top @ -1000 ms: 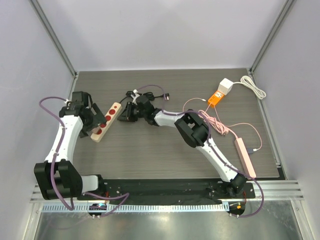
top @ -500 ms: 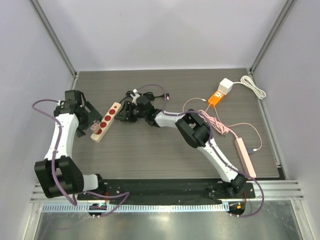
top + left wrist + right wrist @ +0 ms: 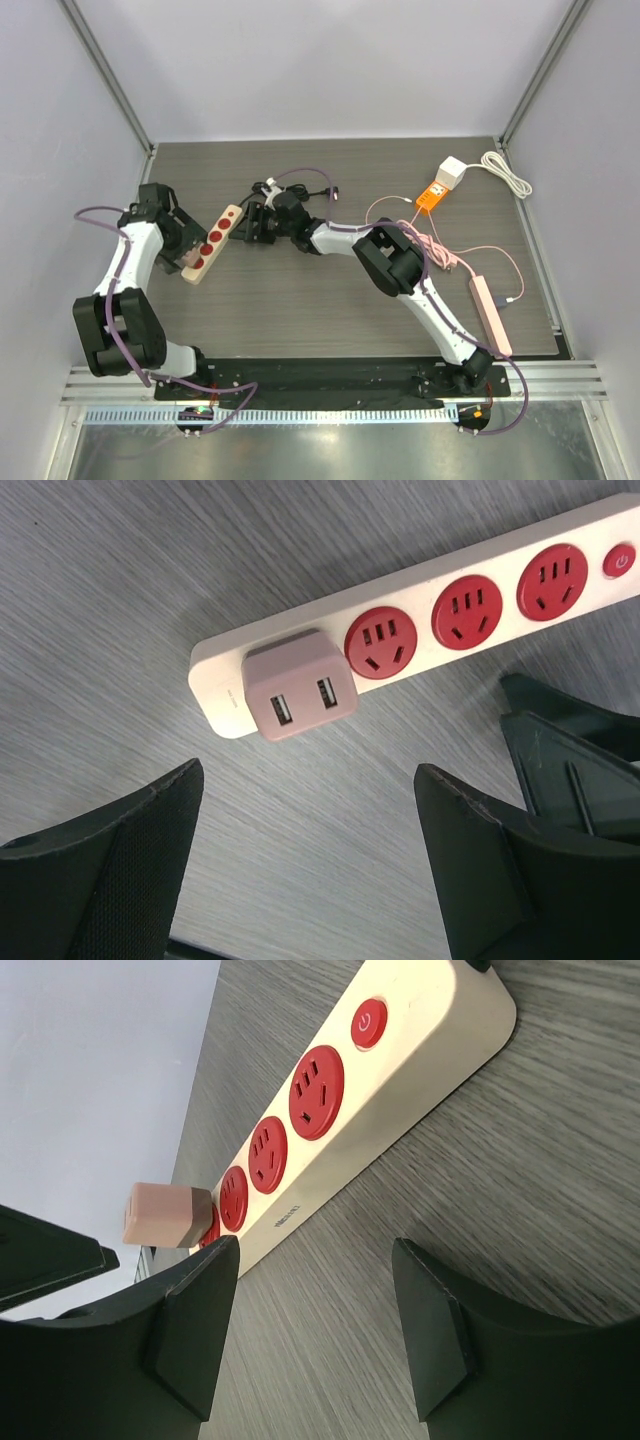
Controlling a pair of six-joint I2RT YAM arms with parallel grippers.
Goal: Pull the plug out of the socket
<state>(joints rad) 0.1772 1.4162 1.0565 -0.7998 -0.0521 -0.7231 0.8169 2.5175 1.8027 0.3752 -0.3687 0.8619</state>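
Note:
A cream power strip (image 3: 214, 238) with red sockets lies aslant on the dark table, left of centre. A pink USB plug (image 3: 190, 259) sits in its nearest socket. In the left wrist view the plug (image 3: 298, 683) is at the strip's (image 3: 480, 610) end, just beyond my open left gripper (image 3: 310, 775), which holds nothing. My left gripper (image 3: 180, 243) is beside the plug end. My right gripper (image 3: 250, 224) is open and empty by the strip's switch end. In the right wrist view the strip (image 3: 400, 1070) and the plug (image 3: 165, 1215) lie ahead of the right gripper (image 3: 315, 1250).
A black cable (image 3: 300, 180) coils behind the right gripper. An orange adapter (image 3: 432, 193) with a white charger (image 3: 452, 172) and white cord (image 3: 508, 172) lies at the back right. A pink power strip (image 3: 490, 313) and pink cables (image 3: 440, 250) lie on the right.
My left arm shifted a little beside the strip's plug end. The strip, the plug and the right arm have stayed in place.

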